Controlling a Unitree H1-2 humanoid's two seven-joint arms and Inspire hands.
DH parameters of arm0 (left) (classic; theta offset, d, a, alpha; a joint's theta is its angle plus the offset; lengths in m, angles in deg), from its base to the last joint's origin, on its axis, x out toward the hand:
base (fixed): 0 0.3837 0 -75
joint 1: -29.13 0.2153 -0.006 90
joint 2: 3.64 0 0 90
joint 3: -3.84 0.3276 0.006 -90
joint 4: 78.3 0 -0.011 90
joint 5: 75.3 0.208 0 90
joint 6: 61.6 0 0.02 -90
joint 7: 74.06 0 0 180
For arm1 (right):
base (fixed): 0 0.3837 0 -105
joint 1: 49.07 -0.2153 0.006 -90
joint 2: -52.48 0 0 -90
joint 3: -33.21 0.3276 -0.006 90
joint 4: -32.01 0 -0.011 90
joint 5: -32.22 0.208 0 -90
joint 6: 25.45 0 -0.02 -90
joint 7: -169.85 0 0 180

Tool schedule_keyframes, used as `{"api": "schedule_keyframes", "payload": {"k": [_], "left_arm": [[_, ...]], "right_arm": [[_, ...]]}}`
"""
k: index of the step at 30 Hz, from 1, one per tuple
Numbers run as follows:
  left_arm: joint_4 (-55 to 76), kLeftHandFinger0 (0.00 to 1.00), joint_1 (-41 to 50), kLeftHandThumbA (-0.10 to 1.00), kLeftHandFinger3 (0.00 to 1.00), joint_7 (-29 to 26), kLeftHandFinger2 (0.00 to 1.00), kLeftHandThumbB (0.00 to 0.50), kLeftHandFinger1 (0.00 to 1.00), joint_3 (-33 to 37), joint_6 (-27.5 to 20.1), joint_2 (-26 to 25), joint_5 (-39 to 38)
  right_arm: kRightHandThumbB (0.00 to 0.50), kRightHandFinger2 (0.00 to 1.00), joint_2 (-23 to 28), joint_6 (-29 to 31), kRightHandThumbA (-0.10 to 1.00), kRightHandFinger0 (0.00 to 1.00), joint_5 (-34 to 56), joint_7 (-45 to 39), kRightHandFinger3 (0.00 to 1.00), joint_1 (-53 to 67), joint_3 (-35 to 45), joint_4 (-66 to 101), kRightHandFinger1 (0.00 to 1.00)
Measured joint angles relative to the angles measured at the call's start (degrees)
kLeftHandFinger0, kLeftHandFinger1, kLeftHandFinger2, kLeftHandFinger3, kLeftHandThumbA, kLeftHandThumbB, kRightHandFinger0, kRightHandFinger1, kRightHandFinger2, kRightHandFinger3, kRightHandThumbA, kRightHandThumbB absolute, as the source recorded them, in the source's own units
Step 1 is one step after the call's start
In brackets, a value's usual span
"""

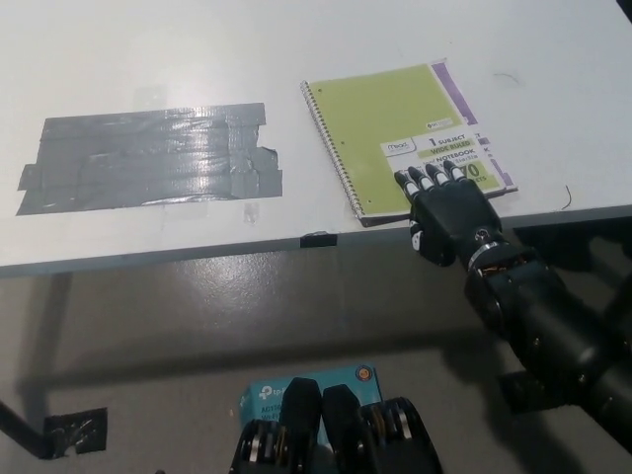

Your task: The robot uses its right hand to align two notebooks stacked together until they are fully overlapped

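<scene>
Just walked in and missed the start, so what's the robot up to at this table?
The robot's black right hand rests with its fingers on the near edge of a green notebook lying on the white table. A purple notebook sits under it, showing only as a strip along the right side, so the two are not fully overlapped. A patch of grey tape lies to the left. The left hand is out of view.

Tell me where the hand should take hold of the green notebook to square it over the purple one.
Probably the near edge of the green notebook, from the table's front, where the right hand already has its fingertips. The purple notebook peeks out along the right, so a slight rightward nudge should cover it. The spiral side is awkward.
</scene>
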Motion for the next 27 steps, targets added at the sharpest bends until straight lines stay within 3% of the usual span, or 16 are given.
{"api": "schedule_keyframes", "payload": {"k": [6,8,9,10,12,17,20,23,24,27], "left_arm": [[0.00,0.58,0.30,1.00,1.00,0.02,0.80,0.500,0.69,-0.07,-0.14,0.00,0.13],[0.00,0.53,0.40,1.00,1.00,0.03,0.80,0.500,0.67,-0.10,-0.18,0.00,0.15],[0.00,0.56,0.43,1.00,1.00,0.03,0.81,0.500,0.70,-0.16,-0.17,0.01,0.15],[0.00,0.49,0.44,1.00,1.00,0.03,0.81,0.500,0.65,-0.20,-0.18,0.01,0.15],[0.00,0.65,0.47,1.00,1.00,0.03,0.81,0.500,0.74,-0.26,-0.18,0.03,0.16],[-0.03,0.62,0.74,1.00,1.00,0.05,0.83,0.500,0.75,-0.28,-0.22,0.03,0.13],[-0.02,0.73,1.04,1.00,1.00,0.06,0.83,0.500,0.79,-0.28,-0.27,0.03,0.13],[-0.02,0.65,1.42,1.00,1.00,0.07,0.79,0.500,0.73,-0.27,-0.29,0.03,0.15],[-0.02,0.69,1.52,1.00,1.00,0.07,0.80,0.500,0.76,-0.27,-0.31,0.03,0.20],[0.00,0.71,1.72,1.00,1.00,0.07,0.81,0.500,0.77,-0.32,-0.31,0.03,0.18]], "right_arm": [[0.418,1.00,0.06,-0.13,1.00,1.00,-0.24,0.00,1.00,0.48,0.74,0.24,1.00],[0.426,1.00,0.14,-0.16,1.00,1.00,-0.33,0.00,1.00,0.57,0.74,0.33,1.00],[0.424,1.00,0.22,-0.17,1.00,1.00,-0.38,0.00,1.00,0.63,0.81,0.41,1.00],[0.428,1.00,0.25,-0.17,1.00,1.00,-0.37,0.00,1.00,0.70,0.94,0.42,1.00],[0.422,1.00,0.27,-0.17,1.00,1.00,-0.38,0.00,1.00,0.81,1.13,0.42,1.00],[0.433,1.00,0.41,-0.27,1.00,1.00,-0.45,0.00,1.00,1.60,2.05,1.05,1.00],[0.423,1.00,0.49,-0.63,1.00,1.00,-0.61,0.00,1.00,1.99,2.34,1.37,1.00],[0.427,1.00,0.49,-1.08,1.00,1.00,-0.92,0.00,1.00,2.58,2.78,1.82,1.00],[0.420,1.00,0.49,-1.14,1.00,1.00,-1.08,0.00,1.00,2.69,2.87,1.87,1.00],[0.419,1.00,0.49,-1.29,1.00,1.00,-1.41,0.00,1.00,3.07,3.19,2.06,1.00]]}}
